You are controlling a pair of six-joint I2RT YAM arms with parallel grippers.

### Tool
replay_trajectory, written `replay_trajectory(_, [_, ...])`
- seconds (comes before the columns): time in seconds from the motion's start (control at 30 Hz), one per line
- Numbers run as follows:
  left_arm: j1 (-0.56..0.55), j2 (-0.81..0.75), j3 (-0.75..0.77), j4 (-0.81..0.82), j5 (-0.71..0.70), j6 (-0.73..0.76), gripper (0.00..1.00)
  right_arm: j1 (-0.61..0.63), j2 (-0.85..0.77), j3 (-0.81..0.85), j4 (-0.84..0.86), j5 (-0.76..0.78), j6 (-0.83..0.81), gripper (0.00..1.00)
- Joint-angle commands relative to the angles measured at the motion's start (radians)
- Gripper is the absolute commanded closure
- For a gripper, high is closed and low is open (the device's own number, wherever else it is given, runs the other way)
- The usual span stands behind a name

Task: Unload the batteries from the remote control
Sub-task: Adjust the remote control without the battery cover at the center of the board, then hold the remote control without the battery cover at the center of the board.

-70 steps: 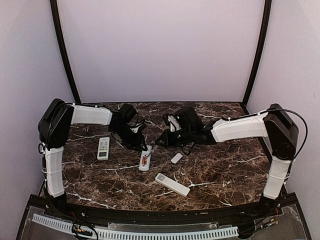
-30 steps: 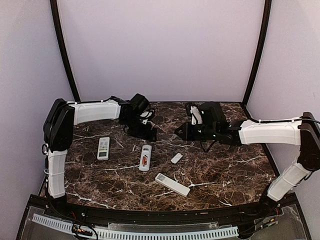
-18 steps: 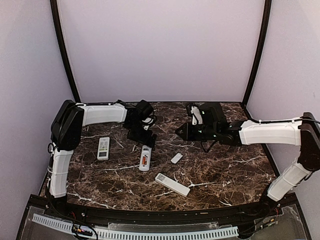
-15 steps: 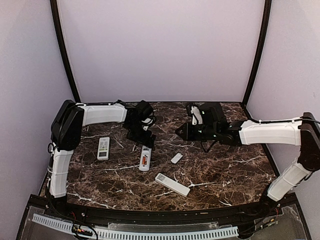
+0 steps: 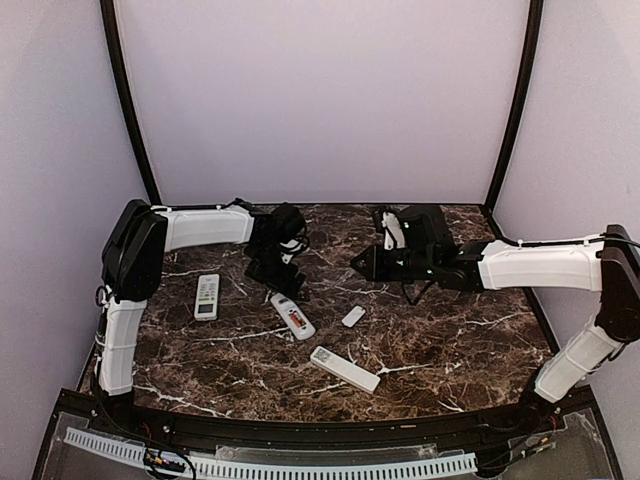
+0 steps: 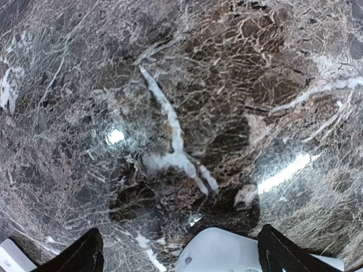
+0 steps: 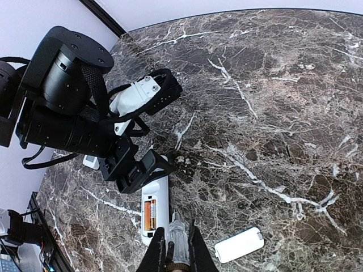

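Observation:
The white remote control [image 5: 292,315] lies slanted on the marble table, back up, its battery bay uncovered. Two orange batteries [image 7: 148,215] sit side by side in the bay and show as a red spot, the batteries [image 5: 295,319]. My left gripper [image 5: 281,280] stands open over the remote's far end, fingers either side of it. In the left wrist view the remote's rounded end [image 6: 227,252] pokes up between the fingers [image 6: 85,255]. My right gripper [image 5: 358,262] hovers apart to the right, shut on a slim clear pointed piece [image 7: 177,235].
A small white cover plate [image 5: 353,316] lies right of the remote, seen also as the cover plate [image 7: 239,245]. A second remote [image 5: 206,296] lies at the left and a third [image 5: 344,368] nearer the front. Walls close off three sides.
The left gripper came back onto the remote's far end, and the remote's near end swung right, so it now lies slanted. The right arm has held still for the last second.

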Motion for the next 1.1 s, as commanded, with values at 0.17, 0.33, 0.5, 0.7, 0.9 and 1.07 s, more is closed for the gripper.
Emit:
replay_trajectory(0.17, [0.001,-0.063,-0.077,-0.062,-0.005,0.015,0.06,-0.004,-0.012,0.001,0.015,0.016,-0.009,1.00])
replay_trajectory(0.33, [0.000,-0.120,-0.158,-0.050,0.012,0.011,0.06,-0.004,-0.005,0.011,0.010,0.015,-0.013,1.00])
replay_trajectory(0.5, [0.000,-0.169,-0.216,-0.013,0.063,0.006,0.06,-0.004,0.002,0.023,0.007,0.013,-0.015,1.00])
replay_trajectory(0.7, [0.002,-0.259,-0.278,0.081,0.069,-0.008,0.06,-0.004,-0.001,0.028,0.001,0.014,-0.017,1.00])
replay_trajectory(0.9, [0.005,-0.336,-0.353,0.186,0.109,-0.030,0.06,-0.004,-0.001,0.033,-0.009,0.020,-0.018,1.00])
replay_trajectory(1.07, [0.002,-0.374,-0.407,0.266,0.293,-0.031,0.06,-0.003,0.005,0.037,-0.008,0.024,-0.018,1.00])
